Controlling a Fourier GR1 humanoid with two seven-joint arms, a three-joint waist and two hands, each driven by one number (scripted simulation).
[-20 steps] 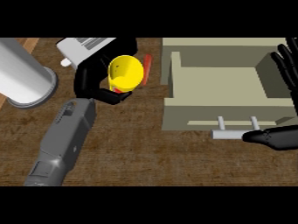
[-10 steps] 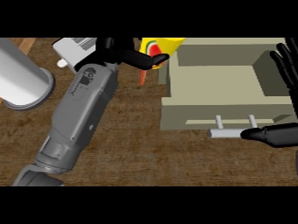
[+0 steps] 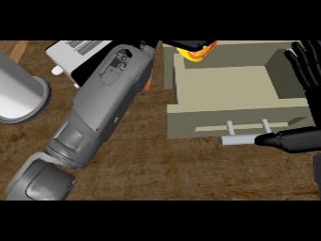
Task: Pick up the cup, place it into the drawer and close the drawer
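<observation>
left hand carrying the cup over the drawer's far corner

left hand [image 3: 164, 45] is reaching up and across from the lower left, its grey forearm [image 3: 104, 101] slanting over the counter [image 3: 135, 169], and it is holding the yellow cup [image 3: 196, 51] right at the top of the view, above the far left corner of the open drawer [image 3: 180, 89]. only a sliver of black hand is showing beside the cup, so how the fingers are wrapping it is hard to read; judging by the cup hanging in the air there, they are curling round it.

to do this step well, the cup needs to be travelling a little further right and toward the near side, so it is sitting over the middle of the tray before lowering. it should be coming down clear of the left wall and let go only once low inside, upright if possible.

right hand [image 3: 319, 80] is resting open at the right edge, fingers straight, with its thumb lying just beside the drawer handle [image 3: 239, 139], well placed for the closing push later.

drawer is holding nothing visible; its pale floor is showing bare. a white cylindrical canister [image 3: 13, 89] is standing at the left, contents hidden.
</observation>
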